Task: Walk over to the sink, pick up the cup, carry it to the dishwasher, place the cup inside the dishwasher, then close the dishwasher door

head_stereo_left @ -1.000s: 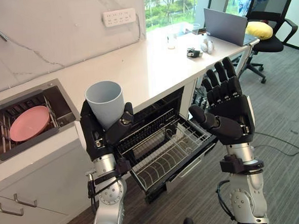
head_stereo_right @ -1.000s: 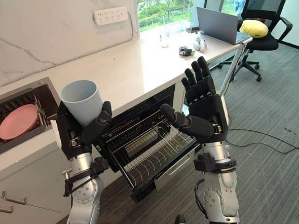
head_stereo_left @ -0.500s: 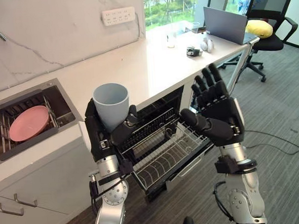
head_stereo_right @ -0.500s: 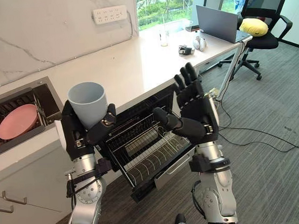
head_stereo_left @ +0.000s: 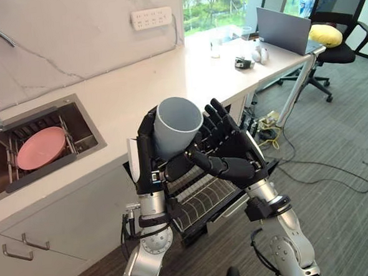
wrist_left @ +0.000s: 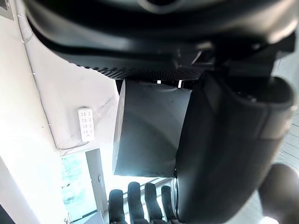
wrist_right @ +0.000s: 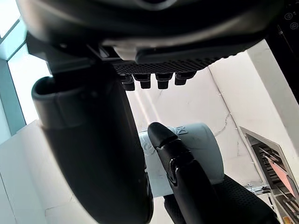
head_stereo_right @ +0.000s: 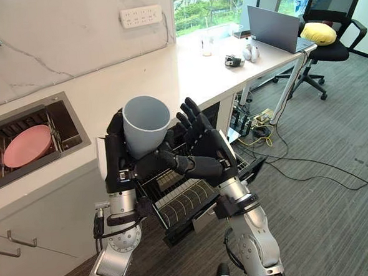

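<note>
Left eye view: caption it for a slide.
Left hand grips the cup, right hand open beside it, above the pulled-out dishwasher rack.

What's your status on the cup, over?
Left hand shut on cup, cup upright. Right hand open, close beside it. Dishwasher rack pulled out below the hands; path looks clear.

Swings the right hand [head_stereo_left: 231,149] in from well off to the side, so now just beside the cup [head_stereo_left: 177,123], fingers straight and fanned along its wall, can't tell if actually touching. Brings the cup across in the left hand [head_stereo_left: 149,168] too, toward the right hand. Blocks a good chunk of the dishwasher rack [head_stereo_left: 203,199] now with both hands in front.
</note>
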Available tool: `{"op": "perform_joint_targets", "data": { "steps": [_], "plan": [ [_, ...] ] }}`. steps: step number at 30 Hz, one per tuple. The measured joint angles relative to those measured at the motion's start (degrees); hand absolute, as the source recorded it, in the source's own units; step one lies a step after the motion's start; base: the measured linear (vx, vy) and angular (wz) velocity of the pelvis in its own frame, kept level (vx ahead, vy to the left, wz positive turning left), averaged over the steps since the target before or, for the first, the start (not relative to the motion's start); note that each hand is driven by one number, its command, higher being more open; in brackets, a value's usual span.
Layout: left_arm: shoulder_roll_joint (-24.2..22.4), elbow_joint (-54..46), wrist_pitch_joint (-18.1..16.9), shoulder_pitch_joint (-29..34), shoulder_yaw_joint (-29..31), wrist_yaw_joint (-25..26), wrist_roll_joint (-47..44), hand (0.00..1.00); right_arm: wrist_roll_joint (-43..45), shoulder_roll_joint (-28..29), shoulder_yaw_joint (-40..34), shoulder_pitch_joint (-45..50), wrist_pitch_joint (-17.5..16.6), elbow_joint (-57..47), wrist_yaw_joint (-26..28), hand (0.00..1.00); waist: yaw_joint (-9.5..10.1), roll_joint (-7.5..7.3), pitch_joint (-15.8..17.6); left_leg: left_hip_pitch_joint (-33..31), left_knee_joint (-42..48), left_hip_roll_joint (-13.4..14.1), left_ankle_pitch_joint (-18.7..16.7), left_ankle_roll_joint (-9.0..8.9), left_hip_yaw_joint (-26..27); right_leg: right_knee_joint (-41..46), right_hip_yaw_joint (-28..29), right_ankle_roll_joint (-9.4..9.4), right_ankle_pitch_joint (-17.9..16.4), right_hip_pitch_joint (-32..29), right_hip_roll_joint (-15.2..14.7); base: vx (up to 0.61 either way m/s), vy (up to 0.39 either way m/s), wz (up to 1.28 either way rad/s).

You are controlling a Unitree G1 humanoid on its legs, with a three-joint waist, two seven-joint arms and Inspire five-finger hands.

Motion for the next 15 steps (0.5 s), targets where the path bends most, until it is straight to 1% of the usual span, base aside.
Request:
{"op": "perform_joint_targets", "data": {
  "steps": [6, 15],
  "plan": [
    [0.77, 0.0, -0.22, -0.09, -3.7, -2.7, 0.69, 0.0, 0.01, -0.22, 1.21, -2.08, 0.39, 0.51, -1.94, 1.0, 0.22, -0.03, -0.32, -0.12, 0.0, -0.02, -0.02, 0.03, -0.42, 0.0, -0.16, 0.0, 0.0, 0.01, -0.01, 0.0, 0.0, 0.0],
    [1.24, 0.01, -0.21, -0.1, -3.85, -3.48, 1.55, 0.0, -0.01, -1.51, 1.22, -2.79, 0.39, 0.51, -3.84, 1.0, 0.25, -0.1, -0.66, -0.19, 0.0, -0.02, 0.0, 0.0, -0.46, 0.0, -0.19, 0.0, 0.0, 0.0, -0.02, 0.0, 0.0, 0.0]
  ]
}}
